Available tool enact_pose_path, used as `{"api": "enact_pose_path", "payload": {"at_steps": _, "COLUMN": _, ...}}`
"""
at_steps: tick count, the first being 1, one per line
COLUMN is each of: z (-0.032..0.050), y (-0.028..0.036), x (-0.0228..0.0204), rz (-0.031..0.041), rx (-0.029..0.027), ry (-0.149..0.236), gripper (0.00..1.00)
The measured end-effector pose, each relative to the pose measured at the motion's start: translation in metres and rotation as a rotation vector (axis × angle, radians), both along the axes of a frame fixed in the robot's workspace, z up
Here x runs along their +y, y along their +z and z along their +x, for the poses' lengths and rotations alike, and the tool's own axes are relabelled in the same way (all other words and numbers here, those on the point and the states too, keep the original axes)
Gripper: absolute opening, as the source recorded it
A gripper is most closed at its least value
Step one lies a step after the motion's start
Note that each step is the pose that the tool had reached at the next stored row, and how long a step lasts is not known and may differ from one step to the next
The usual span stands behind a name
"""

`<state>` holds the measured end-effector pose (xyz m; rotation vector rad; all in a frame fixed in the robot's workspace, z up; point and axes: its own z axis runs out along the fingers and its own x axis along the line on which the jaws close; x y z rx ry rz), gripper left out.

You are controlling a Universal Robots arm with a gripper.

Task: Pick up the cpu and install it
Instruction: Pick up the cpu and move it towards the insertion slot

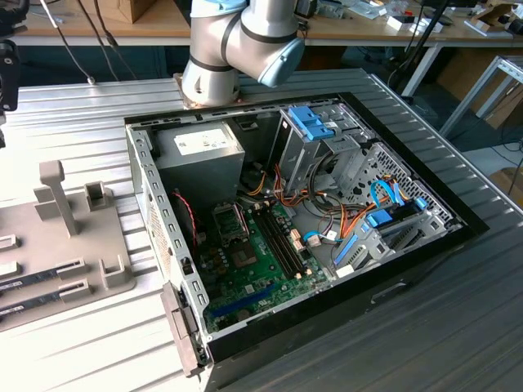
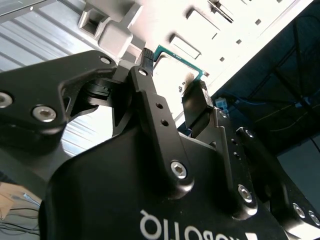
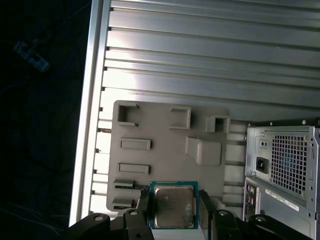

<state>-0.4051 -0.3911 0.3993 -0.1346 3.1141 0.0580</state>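
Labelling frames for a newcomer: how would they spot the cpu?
In the first wrist view, find the grey holder plate on the ribbed table. Over its edge, black jaws of the gripper clamp the cpu: the only flat silvery square with a thin green rim.

Your exterior view stands high and looks obliquely down into the open computer case (image 1: pixel 147 180) on the ribbed table (image 1: pixel 82 114). Both wrist views sit close behind the gripper (image 3: pixel 173 201), facing past its fingers. They share the cpu (image 3: pixel 173 209) and, with the exterior view, the grey fixture plate (image 3: pixel 165 135).
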Motion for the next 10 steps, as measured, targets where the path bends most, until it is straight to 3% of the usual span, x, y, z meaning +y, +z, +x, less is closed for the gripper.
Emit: {"api": "enact_pose_path", "payload": {"at_steps": 10, "z": 0.0092, "y": -0.0001, "x": 0.0, "rz": 0.0001, "rx": -0.0001, "ry": 0.0, "gripper": 0.47}}
